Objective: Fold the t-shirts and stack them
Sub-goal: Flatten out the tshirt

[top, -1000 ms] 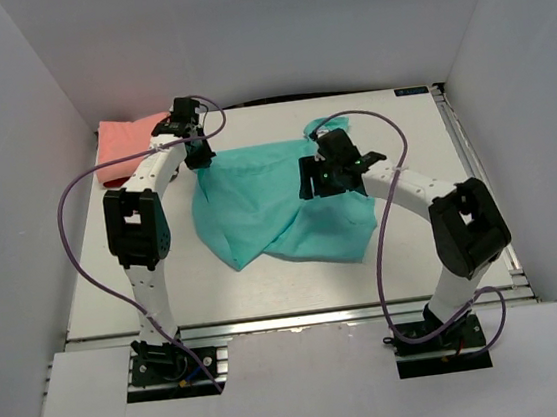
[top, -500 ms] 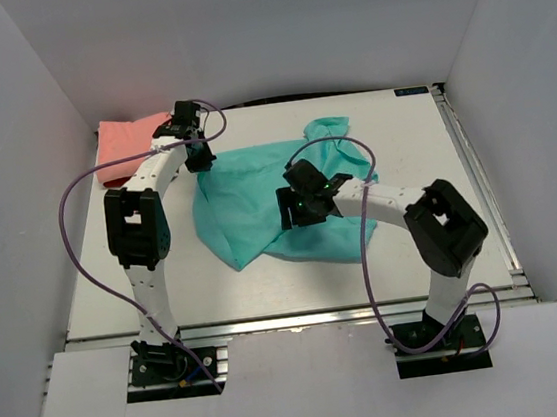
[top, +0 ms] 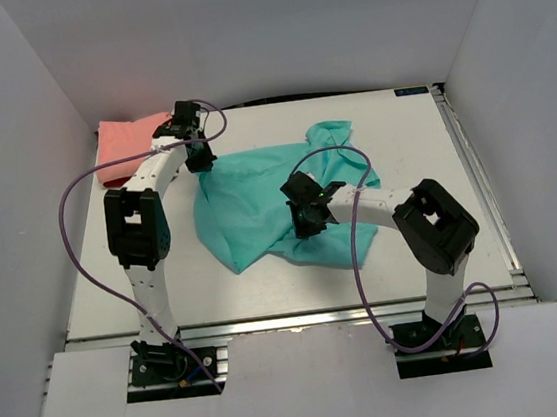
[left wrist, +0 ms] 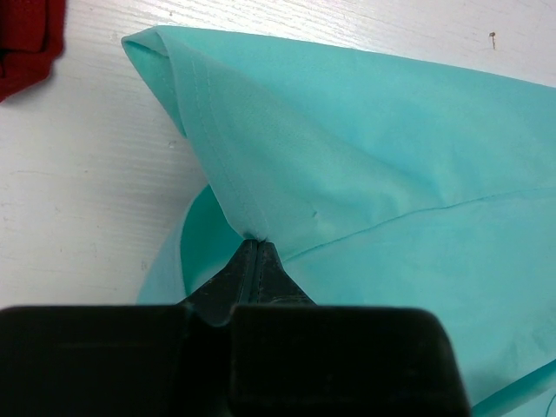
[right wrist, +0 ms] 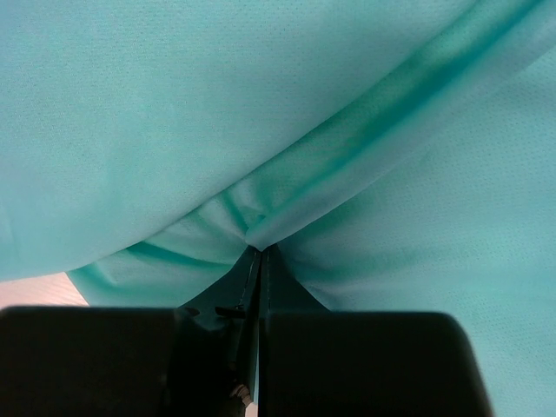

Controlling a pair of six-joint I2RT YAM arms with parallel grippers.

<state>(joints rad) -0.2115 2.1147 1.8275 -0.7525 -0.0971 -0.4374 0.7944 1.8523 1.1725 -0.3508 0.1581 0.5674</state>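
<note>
The teal t-shirt (top: 252, 196) lies crumpled across the middle of the table. My left gripper (top: 201, 162) is shut on its far left hem; in the left wrist view the left gripper (left wrist: 255, 242) pinches a fold of the teal t-shirt (left wrist: 365, 139). My right gripper (top: 303, 224) is shut on a bunched pleat near the shirt's middle; in the right wrist view the right gripper (right wrist: 261, 250) grips the teal t-shirt (right wrist: 261, 113). A salmon-pink t-shirt (top: 126, 147) lies folded at the far left. A dark red t-shirt (left wrist: 26, 39) shows at the top left of the left wrist view.
White walls enclose the table (top: 411, 133) on three sides. A metal rail (top: 478, 176) runs along its right edge. Purple cables (top: 73, 242) loop beside both arms.
My right gripper moved left and toward the near side over the teal shirt, then closed on a pleat of it. The left arm has not moved.
</note>
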